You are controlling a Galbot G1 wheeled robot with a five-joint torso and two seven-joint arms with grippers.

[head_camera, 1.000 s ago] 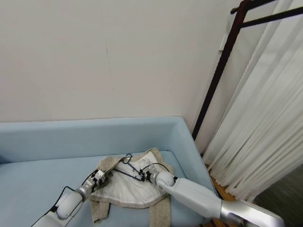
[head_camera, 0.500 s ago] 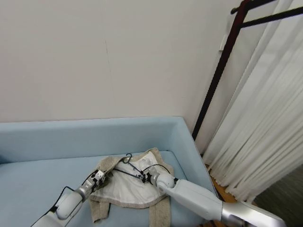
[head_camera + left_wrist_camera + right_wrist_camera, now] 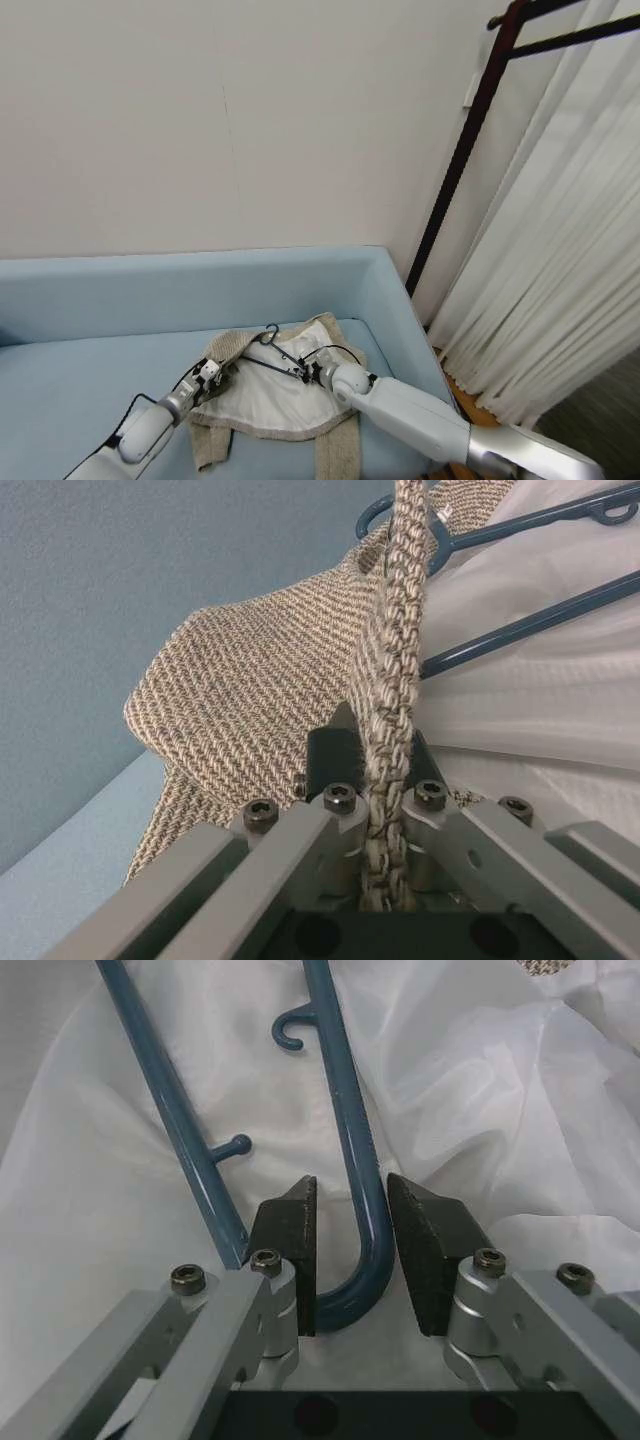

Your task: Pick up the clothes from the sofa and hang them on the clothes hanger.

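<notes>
Two grippers are engaged on one garment at the lower centre of the head view. The knit cardigan [image 3: 240, 680], with a white lining, lies flat on the seat of the blue sofa [image 3: 90, 300], with only the left end of a blue hanger [image 3: 342, 1110] tucked into it.

The left gripper [image 3: 385, 770] is clamped on the cardigan's ribbed front edge, the knit band running up between its closed jaws. Judged purpose: to hold the cardigan steady while the hanger is put in.

The right gripper [image 3: 352, 1250] is closing about the hanger's bent shoulder end, with the curve between its pads. Judged purpose: to work the hanger's free end into the cardigan's other shoulder.

The clothes rack [image 3: 468, 130] stands at the upper right beside the curtain [image 3: 560, 250], well apart from the garment. Hanging is not yet finished.
</notes>
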